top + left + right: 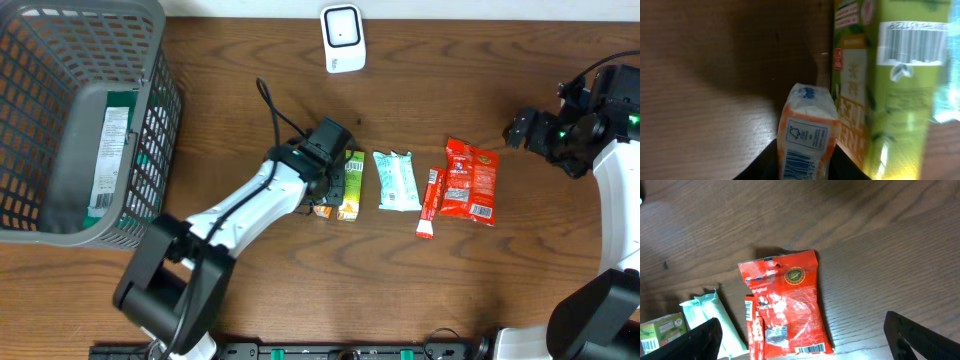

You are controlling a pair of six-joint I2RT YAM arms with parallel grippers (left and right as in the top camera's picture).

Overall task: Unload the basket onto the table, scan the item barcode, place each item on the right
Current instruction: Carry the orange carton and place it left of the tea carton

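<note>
- Overhead: the left claw (326,190) sits over the left end of the row. Its head hides most of the orange pack (321,208), so only a sliver shows, a small gap away from the green carton (350,185).
- Five items lie in the row: orange pack, green carton, pale mint wrapper (397,180), thin red stick (430,203) and red bag (470,180).
- One more flat package (112,150) lies in the grey basket (160,120) on the left, which the frame edge cuts off.
- One white scanner (341,38) stands at the far edge, well apart from the row.
- Bare table (450,80) lies between row and scanner, and again on the near side.
- The right claw (518,130) hovers right of the red bag, apart from it.
- Left wrist: the orange pack stands between two dark fingers (847,165), both close against its sides. I cannot tell whether they press it.
- The pack's barcode is cut off at the bottom edge. The carton just beside it on the right shows its own barcode, blurred.
- Right wrist: the fingers are spread wide with nothing gripped.
- The red bag lies below them, with the stick against its left edge. The wrapper and carton corner are cut off at the lower left.
</note>
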